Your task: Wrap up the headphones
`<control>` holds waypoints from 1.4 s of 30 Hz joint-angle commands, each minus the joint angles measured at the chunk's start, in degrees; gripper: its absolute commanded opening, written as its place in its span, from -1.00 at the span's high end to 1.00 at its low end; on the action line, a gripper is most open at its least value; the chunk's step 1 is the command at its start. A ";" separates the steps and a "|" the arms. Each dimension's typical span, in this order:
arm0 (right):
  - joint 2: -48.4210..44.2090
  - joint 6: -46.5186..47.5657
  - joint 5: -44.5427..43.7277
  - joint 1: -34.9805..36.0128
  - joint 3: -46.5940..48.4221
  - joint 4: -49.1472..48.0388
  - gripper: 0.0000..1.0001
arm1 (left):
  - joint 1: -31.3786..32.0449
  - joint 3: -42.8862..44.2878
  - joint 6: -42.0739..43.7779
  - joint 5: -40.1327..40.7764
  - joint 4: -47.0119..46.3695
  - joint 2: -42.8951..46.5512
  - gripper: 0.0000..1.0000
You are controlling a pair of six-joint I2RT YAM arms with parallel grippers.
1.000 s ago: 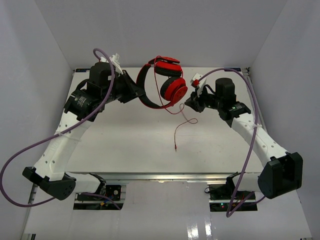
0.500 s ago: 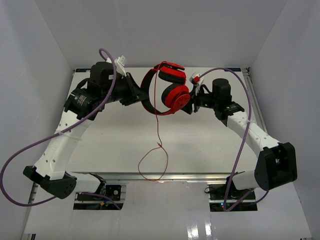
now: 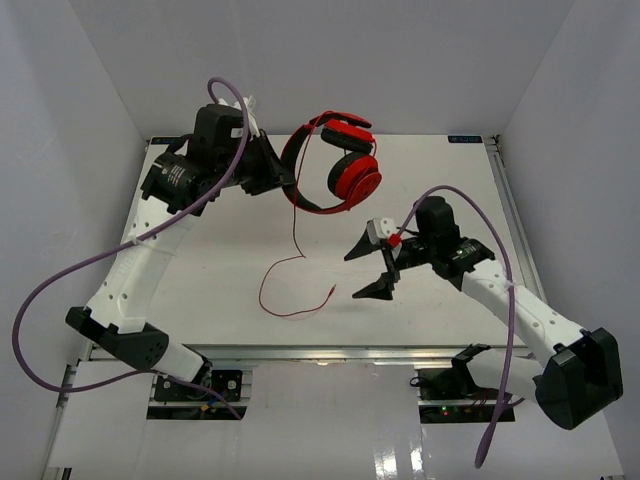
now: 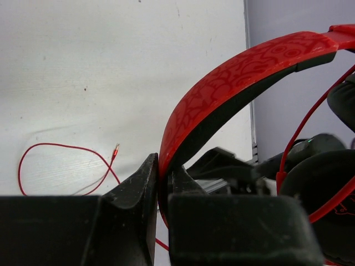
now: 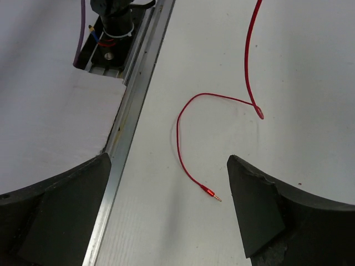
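Note:
The red headphones (image 3: 345,165) hang in the air above the far middle of the table. My left gripper (image 3: 283,186) is shut on their headband; in the left wrist view the gripper (image 4: 162,166) pinches the red-and-black band (image 4: 233,77), with an ear cup (image 4: 327,177) at the right. The thin red cable (image 3: 290,285) drops from the headphones and loops on the table, ending in a plug (image 3: 334,290). My right gripper (image 3: 368,268) is open and empty, hovering just right of the plug. In the right wrist view the gripper (image 5: 168,160) is above the cable (image 5: 180,138) and the plug (image 5: 211,193).
White walls enclose the table on three sides. The table's aluminium front rail (image 5: 133,111) and the left arm's base (image 5: 113,27) lie beyond the cable loop. Thick purple robot cables (image 3: 60,290) arc beside both arms.

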State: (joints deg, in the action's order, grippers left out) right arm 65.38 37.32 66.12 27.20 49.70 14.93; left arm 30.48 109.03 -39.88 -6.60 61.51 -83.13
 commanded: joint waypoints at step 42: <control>36.17 -42.98 -31.32 17.27 -0.40 -84.16 0.20 | 0.02 18.85 -10.14 -5.43 -1.58 -5.95 1.00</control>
State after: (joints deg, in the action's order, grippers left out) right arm 100.61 -7.00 34.43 43.76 46.81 -67.39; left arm 30.48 125.25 -47.52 -10.19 63.89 -91.42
